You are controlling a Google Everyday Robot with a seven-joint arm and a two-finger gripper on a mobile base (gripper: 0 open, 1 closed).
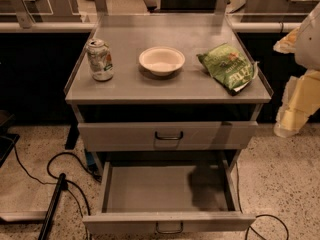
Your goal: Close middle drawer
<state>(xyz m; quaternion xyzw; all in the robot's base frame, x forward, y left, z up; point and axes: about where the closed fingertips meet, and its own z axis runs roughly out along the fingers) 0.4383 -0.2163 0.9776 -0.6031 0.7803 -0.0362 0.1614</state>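
Observation:
The middle drawer [165, 191] is pulled far out of the grey cabinet. Its deep flat tray is bare, with a dark shadow on the right part. Its low front panel [167, 222] with a small dark loop handle [169, 228] lies at the bottom edge of the view. Above it is the taller drawer front [167, 135] with a dark loop handle, nearly flush with the cabinet. The lowest drawer is hidden under the open one. My arm and gripper [287, 126] hang at the right edge, higher than the taller drawer front, well right of the cabinet and apart from it.
On the cabinet top [125, 89] stand a drink can [100, 60], a white bowl [161, 60] and a green chip bag [227, 67]. Black cables [55, 171] and a dark bar [52, 206] lie on the speckled floor at the left. A cable loop [270, 224] lies at the lower right.

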